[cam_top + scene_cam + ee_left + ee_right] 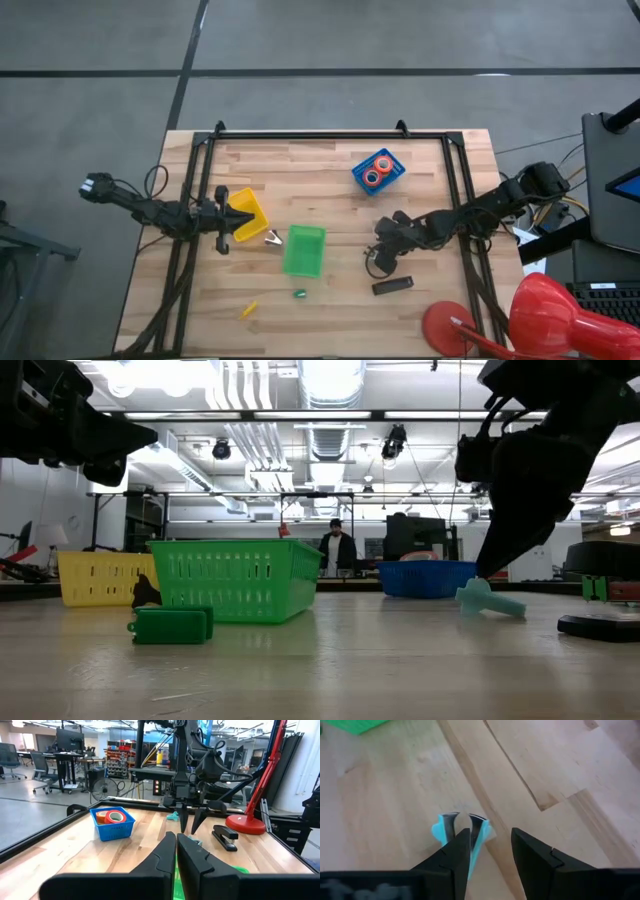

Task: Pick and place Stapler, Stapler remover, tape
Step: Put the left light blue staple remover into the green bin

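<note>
Right gripper: we see our right gripper (487, 845) partly open just above the light-blue staple remover (462, 832) on the bare wood, one finger (455, 855) overlapping it, nothing grasped yet.
Left gripper: our left gripper (240, 217) waits clenched at the table's 9 o'clock side, over the yellow basket (250, 203), holding nothing.
Stapler: the black stapler (392, 286) lies on the wood at about 5 o'clock of the right gripper, near it, in no basket.
Tape: two orange-red tape rolls (377, 170) sit in the blue basket (398, 178) toward 1 o'clock of the table; we judge these placed.
Other bits: a small green block (299, 294) lies at 6 o'clock of the green basket (304, 250), and a yellow piece (248, 309) farther toward 7 o'clock.
Progress: we judge the remover pick as just starting; stapler and remover remain.
Count: one stapler, one remover, two rolls visible, three baskets.
</note>
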Motion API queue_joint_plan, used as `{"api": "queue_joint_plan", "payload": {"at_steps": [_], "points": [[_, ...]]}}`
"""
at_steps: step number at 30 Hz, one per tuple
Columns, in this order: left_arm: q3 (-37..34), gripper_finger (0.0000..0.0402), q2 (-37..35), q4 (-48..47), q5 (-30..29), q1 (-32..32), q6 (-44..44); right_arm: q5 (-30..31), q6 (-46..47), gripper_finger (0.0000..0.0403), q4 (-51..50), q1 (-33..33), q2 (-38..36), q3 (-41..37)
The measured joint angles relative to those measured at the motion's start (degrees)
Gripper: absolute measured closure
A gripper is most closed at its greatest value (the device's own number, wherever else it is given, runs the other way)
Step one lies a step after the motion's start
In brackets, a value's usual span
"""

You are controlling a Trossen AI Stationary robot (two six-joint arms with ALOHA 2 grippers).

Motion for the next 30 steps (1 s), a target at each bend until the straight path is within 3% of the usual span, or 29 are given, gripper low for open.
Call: {"api": "queue_joint_plan", "payload": {"at_steps": [18, 30], "points": [[0.00, 0.0381, -0.01, 0.01, -0.01, -0.01, 0.00, 0.52, 3.57, 0.0272, 7.57, 1.11, 0.05, -4.19], [0.00, 0.0381, -0.01, 0.00, 0.00, 0.00, 0.00, 0.61, 4.18, 0.0315, 7.58, 1.11, 0.08, -4.42]]}}
